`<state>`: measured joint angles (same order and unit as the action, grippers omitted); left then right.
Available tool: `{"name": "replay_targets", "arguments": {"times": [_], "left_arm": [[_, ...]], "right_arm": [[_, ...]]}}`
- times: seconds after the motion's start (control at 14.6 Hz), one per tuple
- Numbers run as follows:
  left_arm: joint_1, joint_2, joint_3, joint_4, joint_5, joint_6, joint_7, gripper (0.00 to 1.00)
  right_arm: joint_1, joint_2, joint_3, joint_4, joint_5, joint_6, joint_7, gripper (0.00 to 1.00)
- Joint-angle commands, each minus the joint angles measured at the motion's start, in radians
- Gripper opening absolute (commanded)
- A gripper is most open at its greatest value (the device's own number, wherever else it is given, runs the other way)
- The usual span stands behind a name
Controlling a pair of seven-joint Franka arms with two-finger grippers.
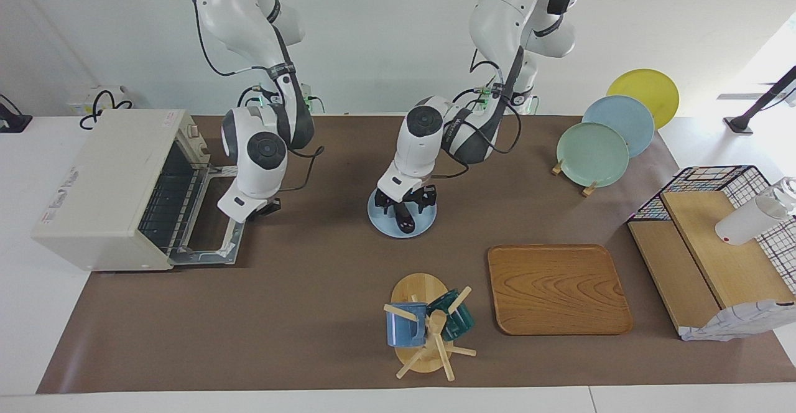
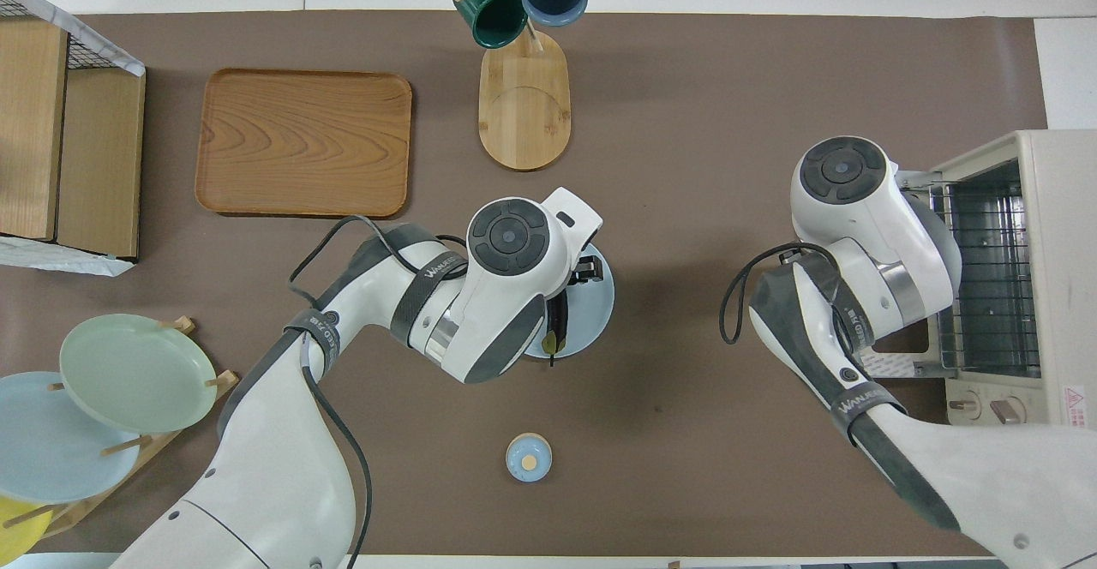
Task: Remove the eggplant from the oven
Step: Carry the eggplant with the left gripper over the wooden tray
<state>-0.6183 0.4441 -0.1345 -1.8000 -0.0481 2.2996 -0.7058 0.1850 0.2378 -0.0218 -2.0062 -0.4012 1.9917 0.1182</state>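
The cream-white oven point(image 1: 106, 176) stands at the right arm's end of the table with its glass door point(image 1: 211, 232) dropped open; its wire rack point(image 2: 986, 278) looks bare. The dark eggplant point(image 1: 404, 220) lies on a small light-blue plate point(image 1: 424, 223) at mid-table, and it also shows in the overhead view point(image 2: 559, 320). My left gripper point(image 1: 404, 204) is low over the plate, its fingers spread on either side of the eggplant. My right gripper point(image 1: 261, 209) hangs just over the open oven door and holds nothing that I can see.
A wooden tray point(image 1: 556, 288) and a mug tree point(image 1: 426, 332) with two mugs lie farther from the robots. A rack of plates point(image 1: 594, 152) and a wire basket with wooden boards point(image 1: 715, 257) stand at the left arm's end. A small blue round lid point(image 2: 529, 458) lies nearer the robots than the plate.
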Motion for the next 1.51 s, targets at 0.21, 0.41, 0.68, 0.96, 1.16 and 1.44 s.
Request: {"name": "replay_targets", "arguments": {"times": [0.21, 0.41, 0.68, 0.96, 1.16, 1.44], "left_arm": [[-0.027, -0.024, 0.016, -0.053, 0.002, 0.052, -0.05, 0.67], [-0.023, -0.024, 0.016, -0.042, 0.002, 0.038, -0.049, 0.39], [0.0, -0.05, 0.018, -0.03, 0.002, 0.012, -0.04, 0.0], [0.103, -0.085, 0.018, 0.062, 0.004, -0.124, 0.029, 0.0], [0.227, -0.067, 0.016, 0.143, 0.002, -0.187, 0.165, 0.0], [0.395, -0.035, 0.018, 0.194, 0.008, -0.189, 0.38, 0.0]], "right_arm": [[-0.148, -0.101, -0.001, 0.082, -0.035, -0.129, -0.225, 0.05], [-0.2, -0.129, -0.003, 0.098, -0.013, -0.154, -0.299, 0.05], [-0.205, -0.193, -0.001, 0.145, 0.051, -0.258, -0.316, 0.09], [-0.193, -0.206, 0.01, 0.349, 0.195, -0.451, -0.33, 0.15], [-0.206, -0.203, 0.011, 0.408, 0.29, -0.488, -0.33, 0.27], [-0.228, -0.207, 0.0, 0.394, 0.357, -0.496, -0.321, 0.9]]}}
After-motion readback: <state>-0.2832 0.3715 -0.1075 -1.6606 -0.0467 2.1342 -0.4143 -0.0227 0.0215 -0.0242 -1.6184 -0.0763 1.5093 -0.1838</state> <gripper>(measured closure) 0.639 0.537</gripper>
